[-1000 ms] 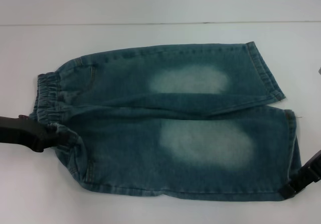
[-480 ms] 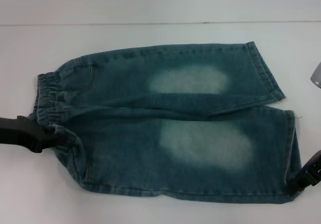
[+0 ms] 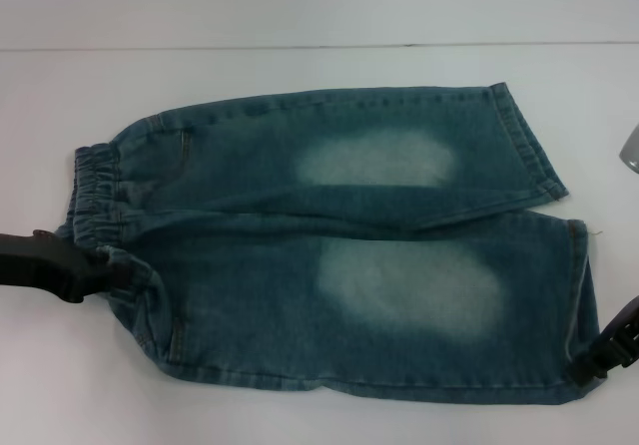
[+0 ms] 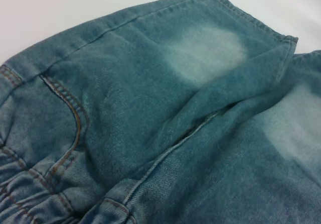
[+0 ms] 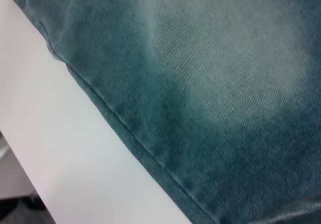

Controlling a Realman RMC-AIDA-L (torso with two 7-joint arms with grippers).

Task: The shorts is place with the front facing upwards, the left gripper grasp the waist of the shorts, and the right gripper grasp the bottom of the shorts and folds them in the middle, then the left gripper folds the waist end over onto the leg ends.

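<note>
The shorts [image 3: 329,235] lie flat on the white table, pale thigh patches up, with the waist [image 3: 95,191] to the left and the leg hems [image 3: 577,295] to the right. My left gripper [image 3: 122,271] comes in from the left edge, and its tip is buried in bunched fabric at the near end of the waistband, shut on it. My right gripper [image 3: 584,370] holds the near leg's hem corner at the lower right. The left wrist view shows the pocket seam and the ruched band [image 4: 20,194]. Denim of the near leg [image 5: 225,83] fills the right wrist view.
The white table [image 3: 300,16] runs back to a far edge behind the shorts. A small grey object [image 3: 631,148] pokes in at the right edge. Bare table [image 5: 60,148] lies beside the near leg's side seam.
My right gripper has shifted slightly right and down, closing on the near hem corner. The left gripper's tip has stayed in place at the waistband.
</note>
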